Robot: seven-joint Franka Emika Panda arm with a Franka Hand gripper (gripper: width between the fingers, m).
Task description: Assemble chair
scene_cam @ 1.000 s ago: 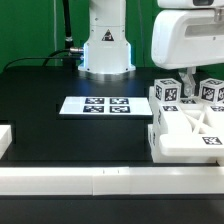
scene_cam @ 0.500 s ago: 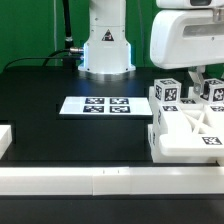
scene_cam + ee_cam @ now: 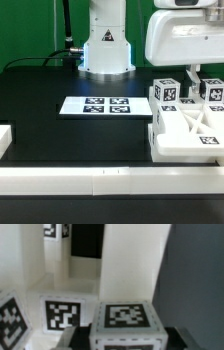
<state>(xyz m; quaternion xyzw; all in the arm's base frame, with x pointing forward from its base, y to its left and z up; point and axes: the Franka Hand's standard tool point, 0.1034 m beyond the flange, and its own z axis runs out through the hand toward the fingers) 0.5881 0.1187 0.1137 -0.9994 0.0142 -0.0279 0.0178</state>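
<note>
Gripper (image 3: 193,73): upper right of the exterior frame, below the big white wrist housing; jaws drawn in narrow, clamped on a tagged block (image 3: 126,314) of the chair, seen close in the wrist view with a grey finger (image 3: 72,336) at each side of the block.

Table (image 3: 60,125): black surface, filling the middle of the exterior frame.

Robot base (image 3: 107,45): white, upper centre of the exterior frame, black cable running off toward the exterior view's left.

Border rail (image 3: 100,182): long plain white bar across the bottom of the exterior frame.

Chair parts: clustered at the right edge of the exterior frame, middle height. X-ribbed panel (image 3: 190,128) lying at the front of the cluster; tagged blocks (image 3: 166,92) standing upright just behind, touching or nearly touching the panel; exact joints not clear. Tall white uprights (image 3: 130,258) standing behind the gripped block in the wrist view.

Marker board (image 3: 105,105): thin white sheet with several square tags, flat on the table at frame centre, just beside the chair parts on the exterior view's left.

Small white piece (image 3: 5,140): left edge of the exterior frame, cut off, identity unclear.
</note>
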